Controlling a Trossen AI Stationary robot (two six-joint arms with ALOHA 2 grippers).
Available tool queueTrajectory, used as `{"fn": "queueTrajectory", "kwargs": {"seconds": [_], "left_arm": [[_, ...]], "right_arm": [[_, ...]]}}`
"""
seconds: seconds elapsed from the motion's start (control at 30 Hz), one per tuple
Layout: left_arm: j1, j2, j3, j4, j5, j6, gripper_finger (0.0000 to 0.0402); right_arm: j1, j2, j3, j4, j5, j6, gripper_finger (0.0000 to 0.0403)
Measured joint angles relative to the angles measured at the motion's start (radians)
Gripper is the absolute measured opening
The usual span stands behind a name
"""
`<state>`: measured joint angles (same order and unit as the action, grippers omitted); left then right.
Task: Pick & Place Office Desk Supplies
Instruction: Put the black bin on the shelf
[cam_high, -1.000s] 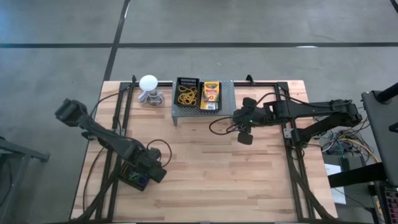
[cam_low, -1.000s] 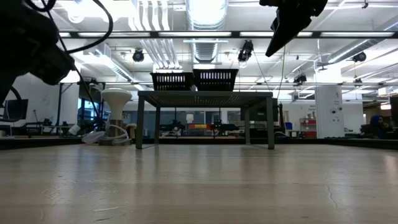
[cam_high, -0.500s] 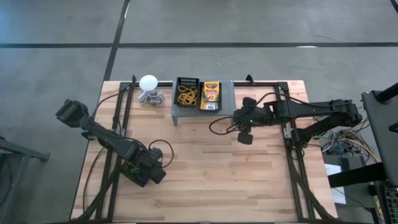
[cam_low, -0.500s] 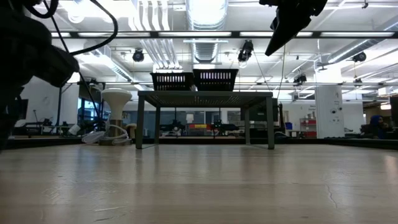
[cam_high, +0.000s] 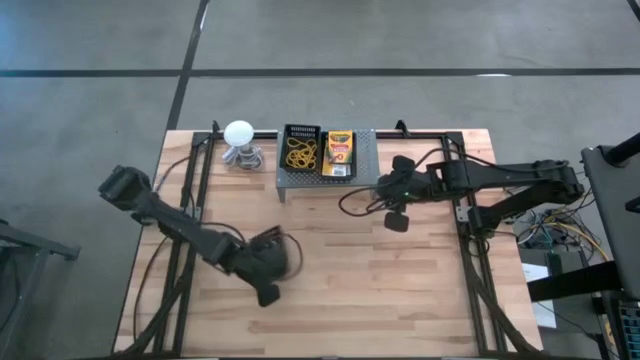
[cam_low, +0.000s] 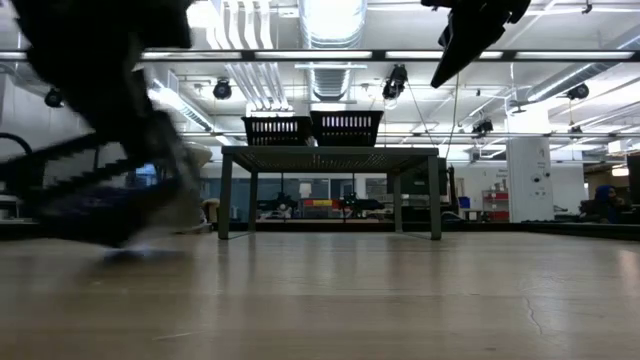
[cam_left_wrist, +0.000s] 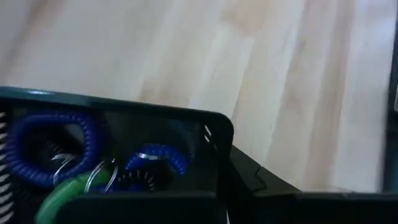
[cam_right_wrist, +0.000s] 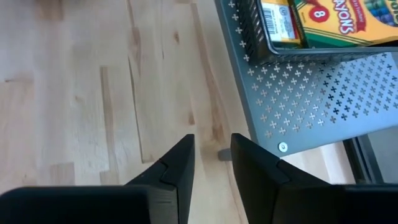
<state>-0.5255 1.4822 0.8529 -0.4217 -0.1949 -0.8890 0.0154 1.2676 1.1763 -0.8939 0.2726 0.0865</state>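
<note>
Low view: left arm (cam_low: 95, 130) motion-blurred, its gripper indistinguishable. Left wrist view: dark bin (cam_left_wrist: 118, 155) cut by the picture's edge, its blue coils (cam_left_wrist: 53, 146) blurred. Right wrist view: crayon box (cam_right_wrist: 339, 22) cropped at the edge.

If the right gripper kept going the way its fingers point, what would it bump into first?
Probably the bare wooden table, just beside the leg of the grey perforated metal stand. The right gripper points down past it, though depth is hard to judge.

Bright ceiling strip lights (cam_low: 330, 20) glaring in low view, left arm (cam_low: 100, 130) motion-blurred, left wrist view soft.
</note>
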Motion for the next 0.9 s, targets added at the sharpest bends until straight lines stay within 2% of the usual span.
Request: {"fn": "queueTrajectory", "kwargs": {"seconds": [0.13,0.47,0.7,0.9], "left_arm": [[0.026,0.128,0.106,0.043,-0.085,0.31,0.0008],[0.183,0.433,0.472,-0.078,-0.061,0.843,0.0012],[0.239,0.582,0.664,-0.202,-0.055,0.981,0.0013],[0.243,0.624,0.7,-0.223,-0.056,0.972,0.0013]], "right_arm": [[0.0,-0.024,0.0,-0.003,0.0,0.015,0.0094],[0.0,-0.099,-0.005,-0.05,0.0,0.065,0.0084],[0.0,-0.138,-0.035,-0.054,-0.001,0.072,0.0085],[0.0,-0.15,-0.073,-0.051,-0.002,0.072,0.0082]]}}
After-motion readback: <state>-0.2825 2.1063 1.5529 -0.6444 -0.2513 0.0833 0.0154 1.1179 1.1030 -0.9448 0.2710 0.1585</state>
